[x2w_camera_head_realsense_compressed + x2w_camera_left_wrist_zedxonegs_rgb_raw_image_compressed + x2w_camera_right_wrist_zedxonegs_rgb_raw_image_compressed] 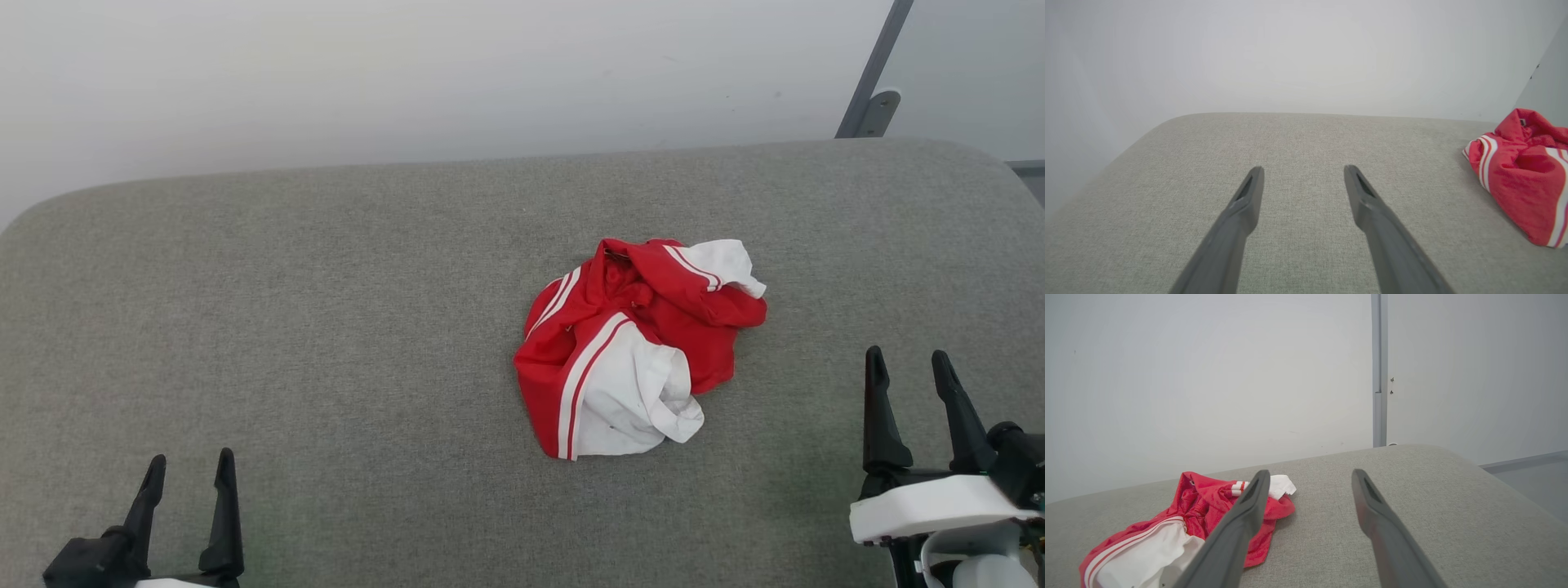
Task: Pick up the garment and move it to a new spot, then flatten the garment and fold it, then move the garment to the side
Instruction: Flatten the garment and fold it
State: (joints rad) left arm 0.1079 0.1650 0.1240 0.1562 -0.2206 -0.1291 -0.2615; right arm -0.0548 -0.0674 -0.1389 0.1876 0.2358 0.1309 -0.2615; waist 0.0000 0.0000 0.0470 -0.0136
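Observation:
The garment (633, 347) lies crumpled in a heap near the middle of the grey fabric surface (326, 327), bright red with white panels and double white stripes. At the lower left my left gripper (189, 465) stands open with nothing between its fingers, well away from the heap. My right gripper (910, 363) is open at the lower right, just to the right of the garment and apart from it. The left wrist view has the garment (1519, 175) at its right edge, off to the side of the open gripper (1303, 171). In the right wrist view the garment (1196, 506) lies to the left of the open gripper (1310, 475).
The grey surface has rounded far corners and ends at a pale wall (408, 73). A grey metal post (878, 73) with a bracket stands behind the far right corner. Bare grey fabric stretches to the left of the heap and in front of it.

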